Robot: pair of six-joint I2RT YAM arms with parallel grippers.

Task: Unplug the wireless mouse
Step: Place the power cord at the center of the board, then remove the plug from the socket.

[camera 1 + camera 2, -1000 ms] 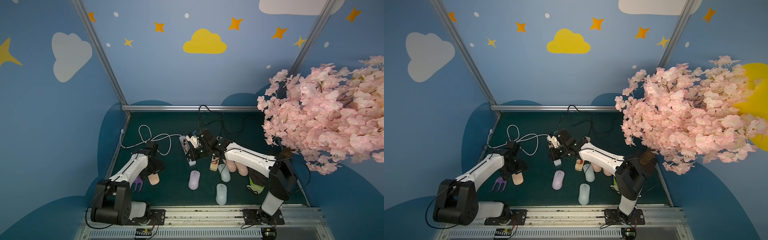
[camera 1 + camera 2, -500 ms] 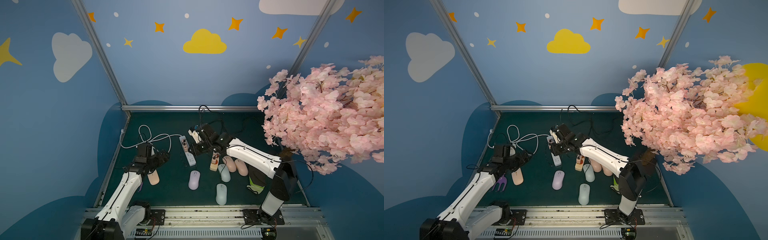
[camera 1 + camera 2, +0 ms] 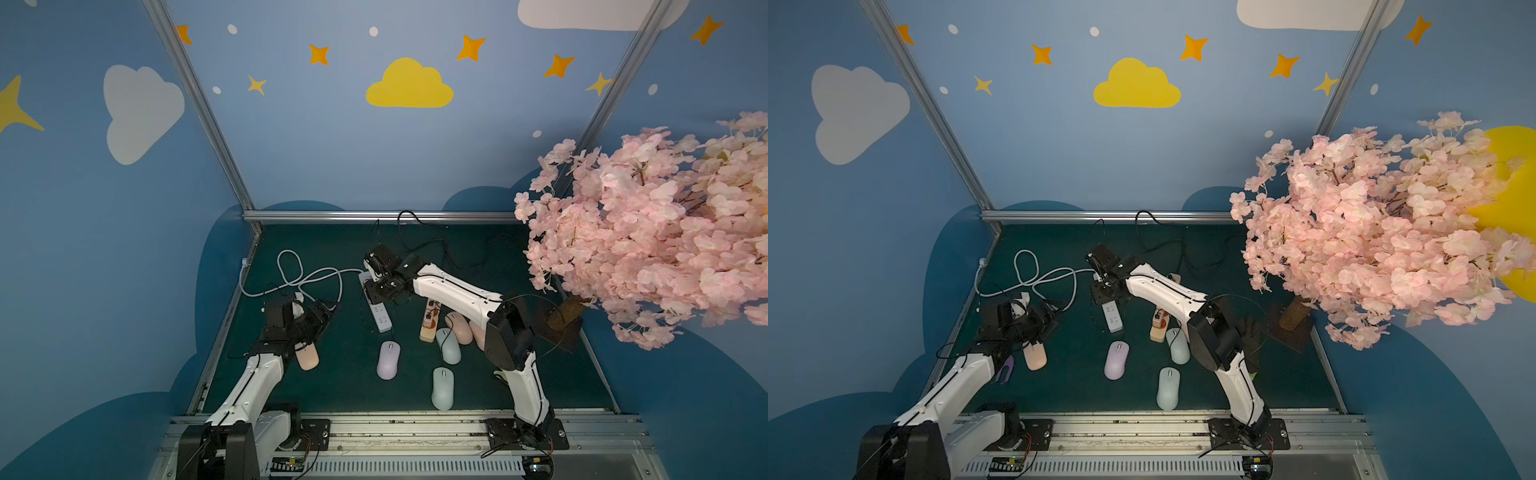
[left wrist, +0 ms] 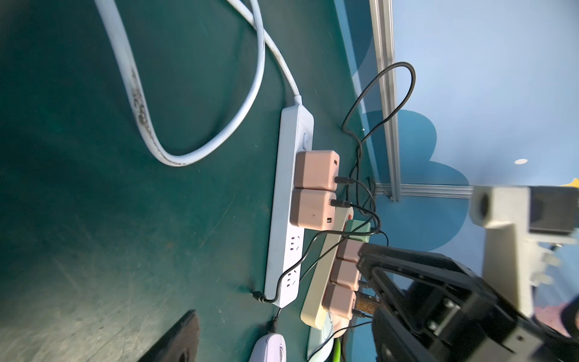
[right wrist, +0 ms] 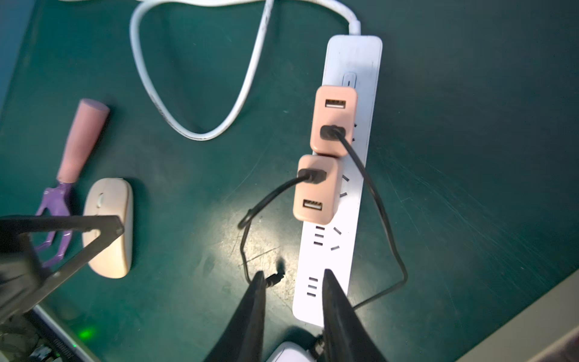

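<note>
the lilac mouse [image 3: 388,360] lies flat on the green tabletop [image 3: 340,386], near the white strip's [image 3: 380,313] free end. a black cable [image 5: 380,213] links it to a pink adapter [image 5: 333,117] plugged into that strip.

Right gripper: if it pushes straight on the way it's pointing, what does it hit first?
Most likely the white power strip: its empty end lies right ahead between the fingers. Depth is unclear.

Blossom tree [image 3: 648,232]: leaning over the green mat's [image 3: 332,374] right side.
Purple rake [image 5: 69,169]: lying flat near the mat's left edge.
</note>
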